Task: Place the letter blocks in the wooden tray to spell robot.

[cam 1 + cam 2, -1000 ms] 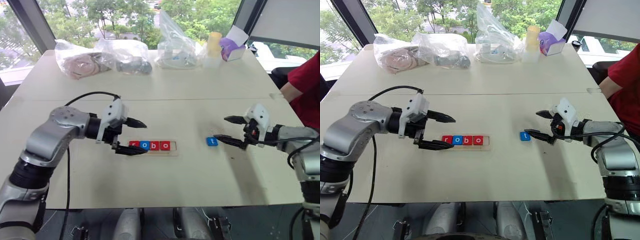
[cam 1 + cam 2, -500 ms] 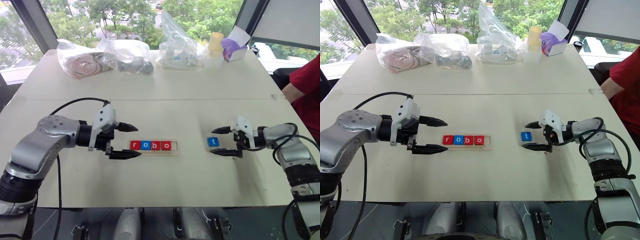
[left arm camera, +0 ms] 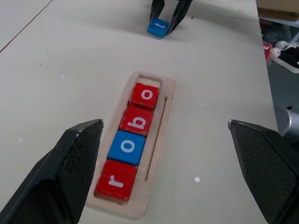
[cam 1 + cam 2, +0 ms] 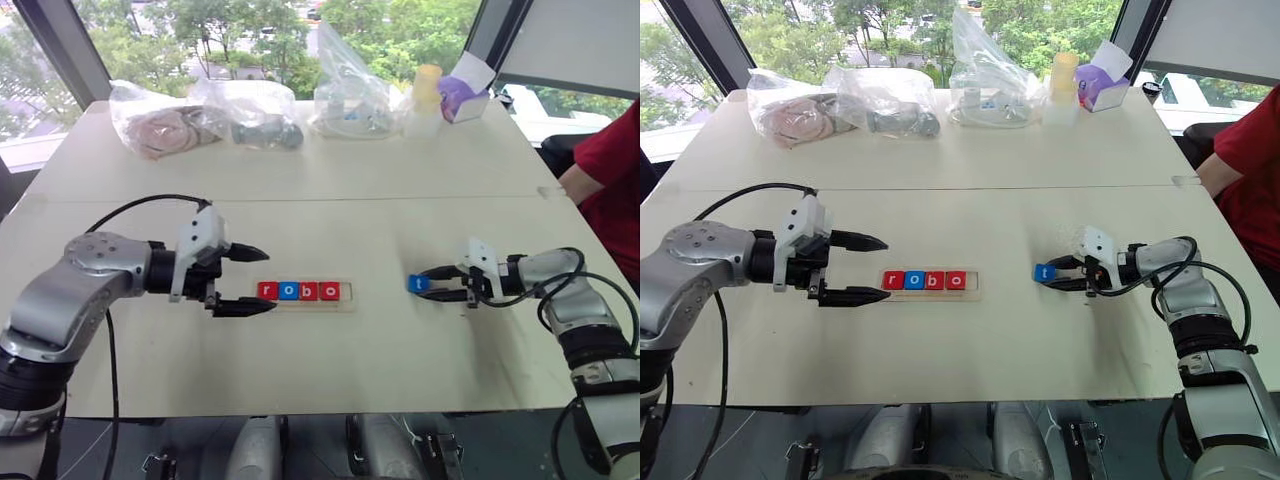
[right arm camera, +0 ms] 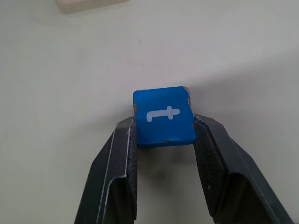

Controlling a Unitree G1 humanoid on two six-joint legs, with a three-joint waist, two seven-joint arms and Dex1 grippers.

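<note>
The wooden tray [image 4: 347, 293] lies mid-table and holds four letter blocks in a row: a red r [image 4: 267, 291], a blue o [image 4: 289, 291], a red b [image 4: 310, 291] and a red o [image 4: 331, 291]. The slot at its right end is bare. Further right, a blue t block [image 4: 417, 284] rests on the table. My right gripper [image 4: 428, 285] is shut on it, one finger pressed against each side, as the right wrist view shows on the t block [image 5: 163, 116]. My left gripper [image 4: 267, 281] hovers wide open just left of the tray's r end, holding nothing.
Along the far edge stand several clear plastic bags [image 4: 255, 110], a yellow cup [image 4: 428, 88] and a purple tissue box [image 4: 462, 96]. A person's red sleeve [image 4: 610, 165] shows at the table's right side. A seam [image 4: 400, 198] crosses the tabletop behind the tray.
My right gripper has dropped to the table, slid left around the t block and shut on it. The left gripper has drawn slightly left of the tray, still open.
</note>
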